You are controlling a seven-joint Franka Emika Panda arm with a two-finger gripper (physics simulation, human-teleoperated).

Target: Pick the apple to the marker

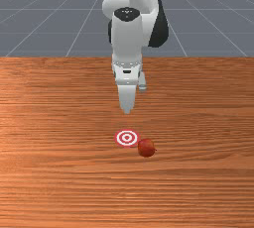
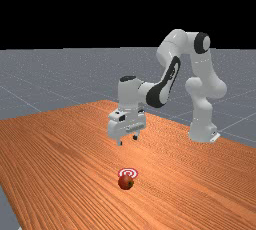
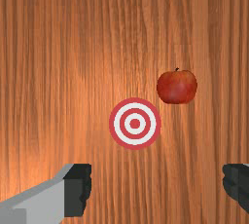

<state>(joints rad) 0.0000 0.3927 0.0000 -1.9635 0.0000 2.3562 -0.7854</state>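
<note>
Across the lower two thirds of the front view lay one orange-brown counter (image 1: 49,172), its back edge running straight from side to side. In the far view that edge met another at a corner just above the middle, and a side edge slanted down at lower left. One white-and-grey arm (image 2: 202,119) rose at the far view's right and reached toward the left. At its end, near the centre, hung one gripper (image 2: 127,140) above the wood, its two jaws wide apart with open air between them. One round marker (image 1: 127,138), three red rings and two white counting the red centre, lay flat below centre in the front view. One red apple (image 1: 146,148) sat on the wood just beside it, toward the front view's lower right, with bare wood stretching from there to the right side.
</note>
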